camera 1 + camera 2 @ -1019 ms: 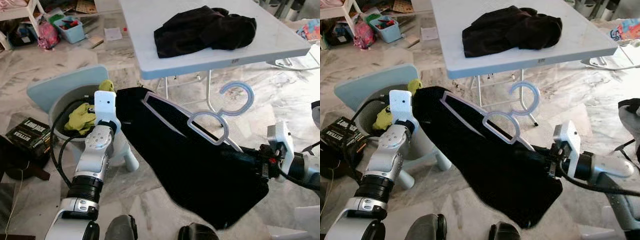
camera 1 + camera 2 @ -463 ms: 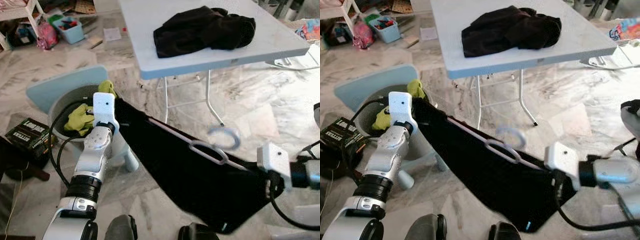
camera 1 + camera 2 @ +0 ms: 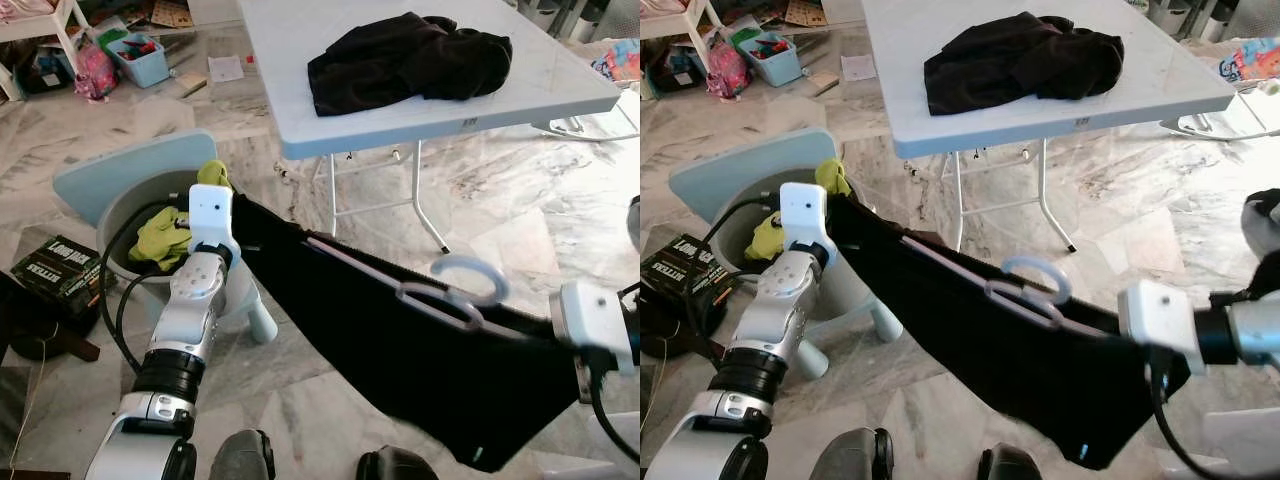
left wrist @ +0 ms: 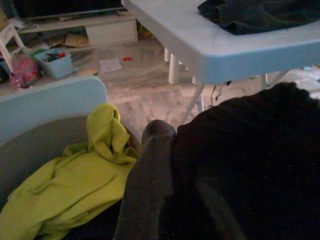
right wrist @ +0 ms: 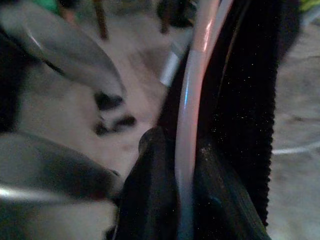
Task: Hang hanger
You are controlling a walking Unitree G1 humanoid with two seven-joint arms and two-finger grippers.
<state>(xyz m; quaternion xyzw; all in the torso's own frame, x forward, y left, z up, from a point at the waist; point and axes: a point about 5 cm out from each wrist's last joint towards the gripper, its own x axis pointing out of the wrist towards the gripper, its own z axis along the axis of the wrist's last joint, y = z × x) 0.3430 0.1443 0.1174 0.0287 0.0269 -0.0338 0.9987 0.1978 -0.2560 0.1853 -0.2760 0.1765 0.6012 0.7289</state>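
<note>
Both jaws are clenched: your left gripper (image 4: 175, 165) pinches one end of the black garment (image 3: 400, 350), your right gripper (image 5: 175, 165) the hanger (image 3: 450, 300) arm; dressed hanger slung low between them above the floor; hanging itself remains, I judge.

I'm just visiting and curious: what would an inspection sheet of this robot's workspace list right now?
Surface: marble floor; white folding table with a dark clothes pile.
Job's things: pale hanger inside a black garment, stretched between both arms.
Clutter: basket with yellow-green cloth, black box, blue bin.
Grippers: left gripper shut on the garment's end; right gripper shut on the hanger.
Cables: black cable along the left arm.
Surroundings: shelf.
</note>
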